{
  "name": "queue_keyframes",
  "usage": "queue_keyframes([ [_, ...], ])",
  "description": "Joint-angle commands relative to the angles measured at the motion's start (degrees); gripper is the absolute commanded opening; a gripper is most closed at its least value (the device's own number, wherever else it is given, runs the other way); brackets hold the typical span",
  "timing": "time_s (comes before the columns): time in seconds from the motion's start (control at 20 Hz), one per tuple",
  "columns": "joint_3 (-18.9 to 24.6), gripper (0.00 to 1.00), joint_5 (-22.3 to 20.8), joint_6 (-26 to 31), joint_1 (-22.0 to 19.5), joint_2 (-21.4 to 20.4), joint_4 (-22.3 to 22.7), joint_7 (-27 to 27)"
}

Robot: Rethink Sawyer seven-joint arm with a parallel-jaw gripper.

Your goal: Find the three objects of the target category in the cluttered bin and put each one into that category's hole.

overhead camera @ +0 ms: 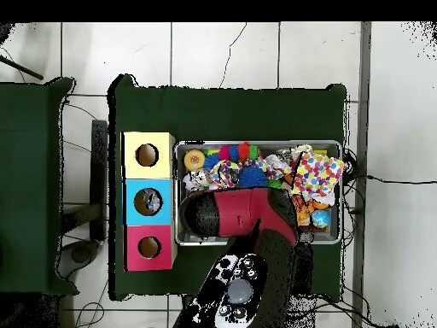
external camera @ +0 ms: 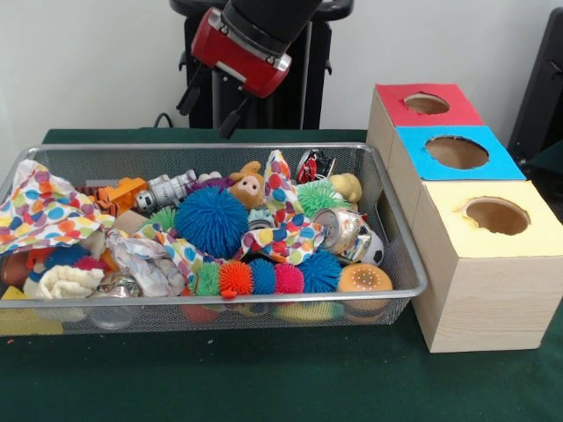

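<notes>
Hovering red-and-black arm above far side of silver wire-mesh bin (external camera: 400, 264); end effector (external camera: 211, 104) carries nothing, its fingers open. Bin sits on green worktop (external camera: 264, 378) beside three wooden boxes: red-topped (external camera: 400, 119), blue-topped (external camera: 418, 158), yellow-topped (external camera: 479, 290). Overhead, something lies in blue hole; can't identify it, so progress unclear. Bin looks full: blue spiky ball (external camera: 211, 220), spotted cloth (external camera: 40, 211), cans. Arm hides near half of bin overhead.
</notes>
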Motion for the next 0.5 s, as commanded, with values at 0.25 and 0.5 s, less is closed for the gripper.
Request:
queue_keyframes([
  [0.25, 6.7, 1.0, -1.9, 3.6, -2.5, 6.1, -4.2, -2.3],
  [0.5, 6.9, 1.0, -3.8, 4.5, -2.6, 7.5, -5.6, -5.3],
])
